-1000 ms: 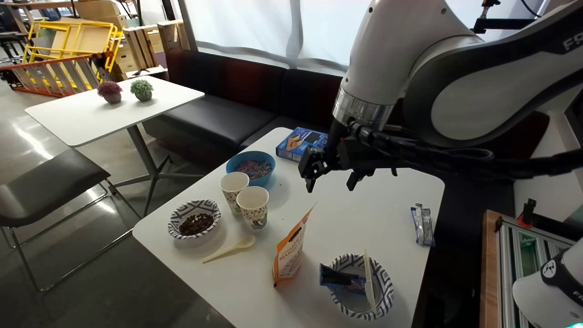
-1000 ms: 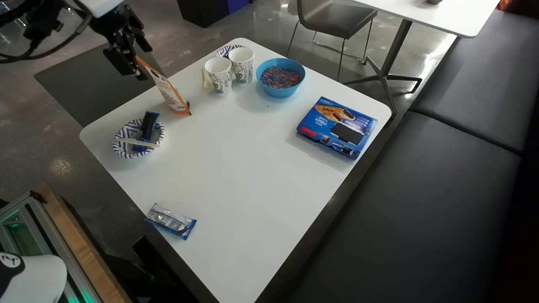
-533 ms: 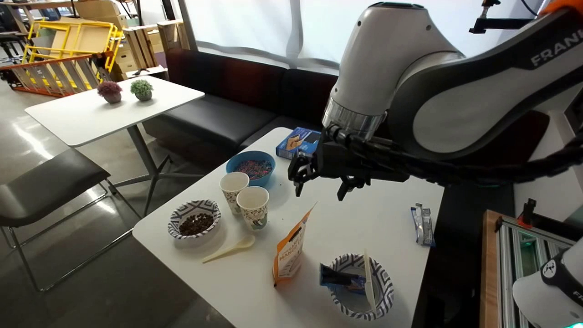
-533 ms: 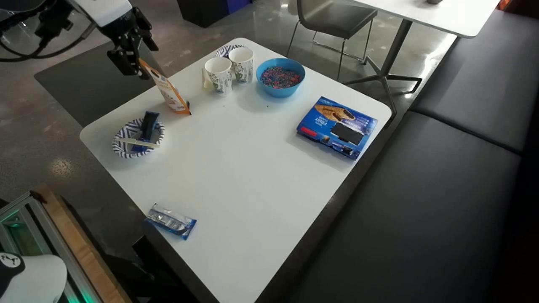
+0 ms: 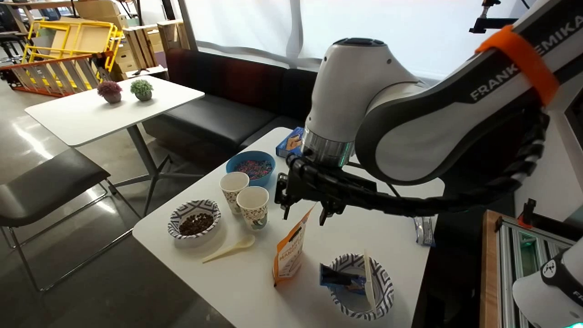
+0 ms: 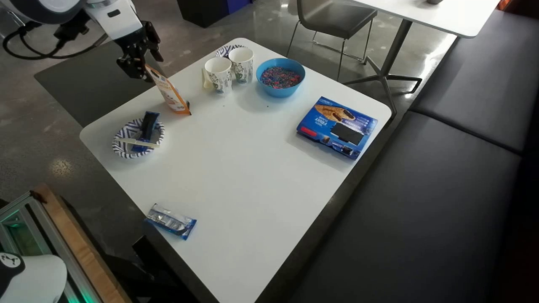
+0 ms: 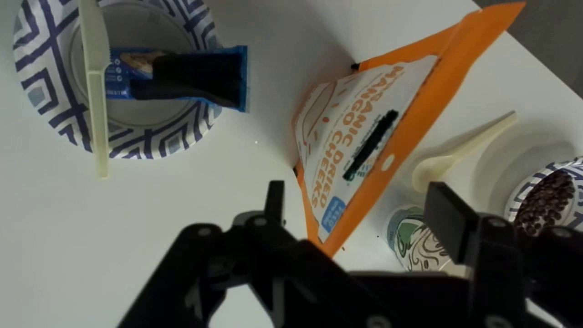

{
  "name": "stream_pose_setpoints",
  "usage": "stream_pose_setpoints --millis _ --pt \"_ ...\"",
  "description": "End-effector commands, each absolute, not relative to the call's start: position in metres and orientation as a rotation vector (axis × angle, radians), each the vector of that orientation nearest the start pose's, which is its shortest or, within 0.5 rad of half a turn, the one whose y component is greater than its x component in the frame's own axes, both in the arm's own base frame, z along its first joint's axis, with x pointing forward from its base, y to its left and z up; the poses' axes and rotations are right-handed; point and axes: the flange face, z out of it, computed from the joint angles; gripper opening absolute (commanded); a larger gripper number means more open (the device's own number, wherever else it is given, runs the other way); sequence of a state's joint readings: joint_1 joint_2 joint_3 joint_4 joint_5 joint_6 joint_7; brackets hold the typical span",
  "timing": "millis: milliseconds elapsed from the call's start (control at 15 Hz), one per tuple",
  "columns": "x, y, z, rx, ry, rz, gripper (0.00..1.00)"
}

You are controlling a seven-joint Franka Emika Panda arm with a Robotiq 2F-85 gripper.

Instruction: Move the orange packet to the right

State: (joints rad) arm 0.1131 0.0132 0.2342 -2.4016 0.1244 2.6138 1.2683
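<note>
Lowered since a second ago, the arm (image 5: 337, 82) now covers more of the blue box (image 5: 288, 146) on the worktop (image 5: 255, 287) in an exterior view. The orange packet (image 5: 289, 262) stands near the edge opposite the bench (image 6: 421, 202), its top close to the hand (image 5: 304, 220); whether they touch I cannot tell. The fingers (image 7: 274, 200) are well parted, gripping nothing. Toward an adjoining edge, a blue bowl (image 6: 280, 91) holds coloured bits (image 6: 278, 78). One corner of the packet's edge has a patterned bowl (image 5: 386, 287) with a blue-wrapped bar (image 7: 193, 75) and pale knife (image 7: 97, 116); the other, a matching bowl (image 6: 225, 51) of dark pieces (image 7: 546, 200), mostly behind paper cups (image 6: 220, 80) in an exterior view.
</note>
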Motion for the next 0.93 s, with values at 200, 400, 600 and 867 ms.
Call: stream_pose_setpoints --millis 200,400,600,867 --pt "0.493 0.185 0.329 -2.468 1.537 -0.113 0.25" --pt "0.492 0.182 0.334 -2.461 1.565 -0.124 0.03" --pt "0.489 0.175 0.345 -2.465 1.601 -0.119 0.0" --pt "0.48 0.154 0.377 -2.417 1.697 -0.114 0.0"
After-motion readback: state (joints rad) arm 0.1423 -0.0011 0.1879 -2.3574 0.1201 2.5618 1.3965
